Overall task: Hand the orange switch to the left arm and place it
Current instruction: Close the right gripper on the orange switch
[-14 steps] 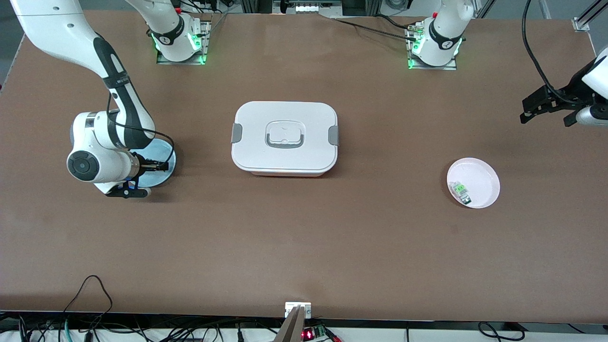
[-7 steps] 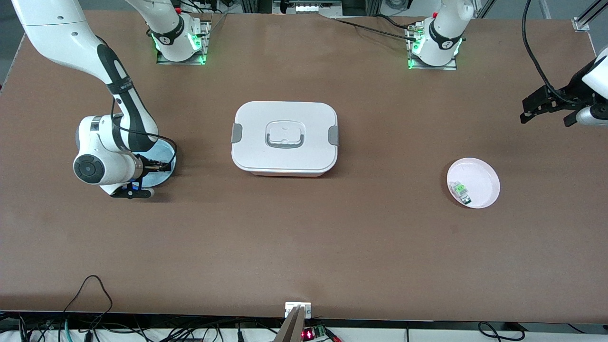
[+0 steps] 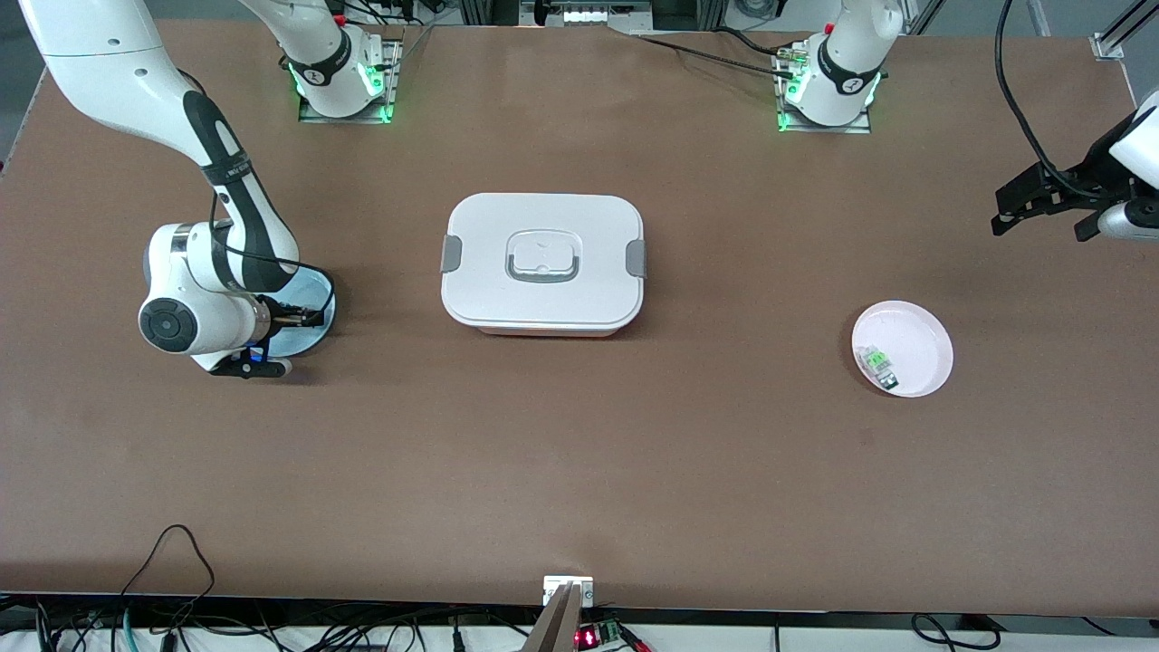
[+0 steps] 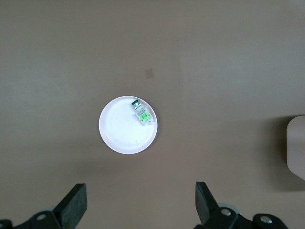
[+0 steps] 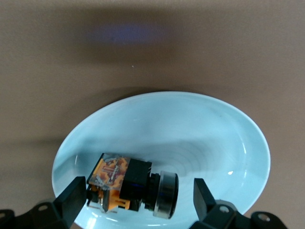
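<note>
The orange switch [image 5: 126, 183], a small black block with orange and clear parts and a round metal end, lies in a light-blue plate [image 5: 190, 129] at the right arm's end of the table. My right gripper [image 5: 136, 200] is low over that plate [image 3: 315, 303], open, with one finger on each side of the switch. In the front view the right hand [image 3: 270, 333] hides the switch. My left gripper [image 3: 1041, 217] is open and empty, high over the left arm's end of the table. The white lidded box [image 3: 543, 263] stands mid-table between the two plates.
A pink plate [image 3: 914, 340] holds a small clear-and-green component [image 3: 876, 362]; both show in the left wrist view, the plate [image 4: 121, 131] and the component [image 4: 141, 112]. The box's edge shows in the left wrist view [image 4: 298, 148]. Cables hang along the table's near edge.
My right hand has shifted slightly toward the box over the light-blue plate and then held nearly still. The left arm has not moved.
</note>
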`<state>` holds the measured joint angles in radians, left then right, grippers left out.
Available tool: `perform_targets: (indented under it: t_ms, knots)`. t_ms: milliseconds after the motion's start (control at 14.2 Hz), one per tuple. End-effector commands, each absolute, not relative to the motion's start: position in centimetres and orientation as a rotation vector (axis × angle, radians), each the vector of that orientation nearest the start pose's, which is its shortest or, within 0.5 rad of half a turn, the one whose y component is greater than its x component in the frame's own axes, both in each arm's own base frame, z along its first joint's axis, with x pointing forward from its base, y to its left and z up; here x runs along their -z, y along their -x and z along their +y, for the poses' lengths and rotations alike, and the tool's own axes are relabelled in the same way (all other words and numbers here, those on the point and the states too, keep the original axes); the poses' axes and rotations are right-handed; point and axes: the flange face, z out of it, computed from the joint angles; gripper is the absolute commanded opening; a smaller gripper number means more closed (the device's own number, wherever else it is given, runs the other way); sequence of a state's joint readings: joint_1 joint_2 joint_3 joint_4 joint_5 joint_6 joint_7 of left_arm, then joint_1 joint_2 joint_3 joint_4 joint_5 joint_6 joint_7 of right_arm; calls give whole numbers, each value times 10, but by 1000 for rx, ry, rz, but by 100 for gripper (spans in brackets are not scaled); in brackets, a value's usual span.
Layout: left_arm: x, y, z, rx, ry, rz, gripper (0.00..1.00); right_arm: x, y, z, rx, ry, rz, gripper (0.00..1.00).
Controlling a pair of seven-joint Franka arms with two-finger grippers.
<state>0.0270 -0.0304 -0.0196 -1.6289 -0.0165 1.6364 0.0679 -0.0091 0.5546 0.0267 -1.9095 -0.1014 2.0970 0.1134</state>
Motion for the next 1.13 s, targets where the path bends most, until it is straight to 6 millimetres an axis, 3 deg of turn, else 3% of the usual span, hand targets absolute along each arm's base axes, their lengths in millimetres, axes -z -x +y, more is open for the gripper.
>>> perform_targets:
  t_ms: [0, 141, 636, 777, 918, 1059]
  knots:
    - [-624, -553, 3, 53, 3137, 118, 100, -177, -584, 4, -572, 3185, 35, 94]
    - [-624, -553, 4, 53, 3139, 116, 100, -177, -584, 4, -572, 3185, 35, 82]
    - [-624, -553, 4, 50, 3137, 118, 100, -186, -589, 7, -562, 3187, 12, 16]
    - [-623, -553, 4, 48, 3137, 118, 100, -200, -595, 12, -549, 3189, -2, 7]
    - [-624, -553, 3, 50, 3136, 118, 100, -227, -599, 16, -569, 3183, -18, 5]
    - [-624, -553, 2, 53, 3137, 118, 100, -260, -603, 40, -561, 3171, -85, 4]
